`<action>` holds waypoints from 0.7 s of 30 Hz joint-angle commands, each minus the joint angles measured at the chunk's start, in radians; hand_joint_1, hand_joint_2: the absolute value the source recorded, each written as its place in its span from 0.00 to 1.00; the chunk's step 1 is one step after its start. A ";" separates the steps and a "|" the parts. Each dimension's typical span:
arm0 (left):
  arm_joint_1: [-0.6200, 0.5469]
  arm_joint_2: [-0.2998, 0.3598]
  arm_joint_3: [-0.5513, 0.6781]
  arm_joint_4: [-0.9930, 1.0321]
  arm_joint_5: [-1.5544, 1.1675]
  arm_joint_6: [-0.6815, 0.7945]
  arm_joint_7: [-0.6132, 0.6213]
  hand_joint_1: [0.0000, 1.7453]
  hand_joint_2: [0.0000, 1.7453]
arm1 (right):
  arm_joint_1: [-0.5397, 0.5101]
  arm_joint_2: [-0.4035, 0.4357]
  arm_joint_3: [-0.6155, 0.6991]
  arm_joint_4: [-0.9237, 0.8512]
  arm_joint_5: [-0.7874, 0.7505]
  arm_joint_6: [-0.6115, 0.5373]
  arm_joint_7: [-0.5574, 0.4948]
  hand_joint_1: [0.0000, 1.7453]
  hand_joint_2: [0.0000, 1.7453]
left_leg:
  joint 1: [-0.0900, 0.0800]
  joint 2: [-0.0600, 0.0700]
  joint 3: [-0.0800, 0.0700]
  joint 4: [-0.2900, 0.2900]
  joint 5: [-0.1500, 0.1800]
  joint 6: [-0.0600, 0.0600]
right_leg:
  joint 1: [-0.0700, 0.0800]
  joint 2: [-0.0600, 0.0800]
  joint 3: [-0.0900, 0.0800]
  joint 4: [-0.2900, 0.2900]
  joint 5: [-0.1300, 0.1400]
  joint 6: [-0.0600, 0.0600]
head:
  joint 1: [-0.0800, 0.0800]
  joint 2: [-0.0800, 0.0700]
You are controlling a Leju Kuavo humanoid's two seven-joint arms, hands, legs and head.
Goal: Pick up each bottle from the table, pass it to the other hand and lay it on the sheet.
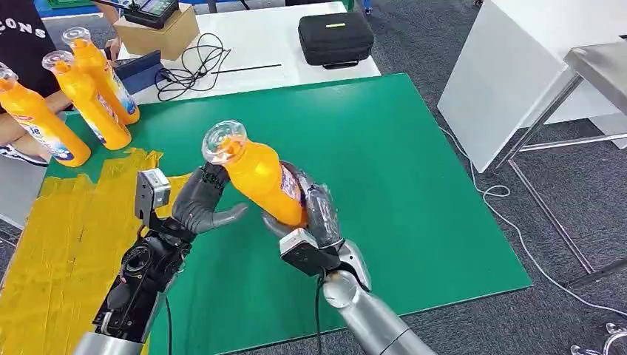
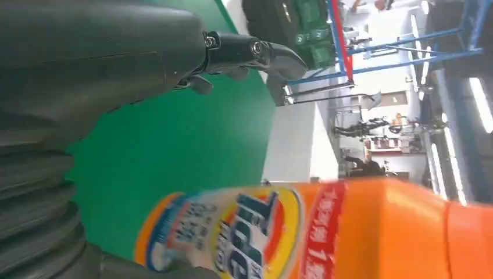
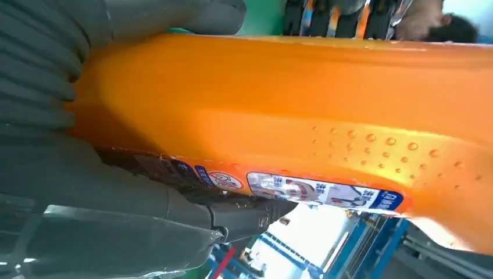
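The green sheet (image 1: 414,192) covers the worktop (image 1: 259,44), with yellow tape (image 1: 66,244) across its left part. Above it, the right hand (image 1: 314,218) clamps the base of a tilted orange bottle (image 1: 259,174); its label's writing is partly readable. The left hand (image 1: 203,203), fingers apart, sits at the neck. Three more orange bottles (image 1: 89,96) stand at the far left corner.

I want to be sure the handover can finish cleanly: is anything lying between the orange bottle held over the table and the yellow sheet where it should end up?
Nothing visible does. The right hand holds the orange bottle over the green mat, the left hand beside its neck. The yellow sheet is bare nearby; the three other bottles stand beyond its far edge.
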 commanded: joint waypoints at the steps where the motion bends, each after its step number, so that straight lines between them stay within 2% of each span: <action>1: 0.011 0.013 -0.018 -0.076 0.025 -0.003 0.011 0.00 1.00 | -0.108 0.012 0.058 0.173 -0.026 0.003 0.005 1.00 1.00 | 0.001 0.004 0.005 0.001 -0.003 -0.002 | 0.001 0.002 0.005 0.000 -0.002 -0.001 | 0.000 0.000; 3: 0.026 0.011 -0.020 -0.113 0.028 -0.004 0.011 0.00 1.00 | -0.109 0.009 0.053 0.176 -0.035 -0.009 0.005 1.00 1.00 | 0.001 0.002 0.003 0.000 -0.001 -0.001 | 0.001 0.001 0.002 -0.001 -0.001 0.000 | 0.000 0.000; 11: 0.089 0.009 -0.056 -0.228 0.022 -0.009 0.008 0.00 1.00 | -0.093 0.000 0.014 0.158 -0.034 -0.041 0.013 1.00 1.00 | 0.002 0.002 0.009 0.002 -0.005 -0.002 | 0.002 0.000 0.009 0.001 -0.005 -0.001 | 0.000 0.000; 12: 0.099 0.009 -0.063 -0.247 0.020 -0.009 0.007 0.00 1.00 | -0.095 0.002 0.004 0.160 -0.030 -0.048 0.014 1.00 1.00 | 0.001 0.001 0.003 0.000 -0.001 -0.001 | 0.001 0.000 0.003 -0.001 -0.001 -0.001 | 0.000 0.000; 17: 0.108 0.012 -0.072 -0.268 0.012 -0.007 0.006 0.00 1.00 | -0.100 0.003 -0.012 0.161 -0.027 -0.056 0.011 1.00 1.00 | 0.002 0.001 0.008 0.002 -0.005 -0.002 | 0.002 -0.001 0.009 0.001 -0.005 -0.002 | 0.000 0.000; 18: 0.112 0.014 -0.074 -0.274 0.009 -0.006 0.005 0.00 1.00 | -0.101 0.004 -0.023 0.163 -0.016 -0.077 0.007 1.00 1.00 | 0.001 0.001 0.003 0.000 -0.002 -0.001 | 0.001 -0.001 0.003 0.000 -0.002 -0.001 | 0.000 0.000; 21: 0.127 0.014 -0.078 -0.303 0.004 -0.002 0.005 0.00 1.00 | -0.102 0.005 -0.075 0.146 -0.013 -0.100 0.005 1.00 1.00 | 0.001 0.000 0.006 0.001 -0.003 -0.002 | 0.002 -0.002 0.007 0.000 -0.003 -0.001 | 0.000 0.000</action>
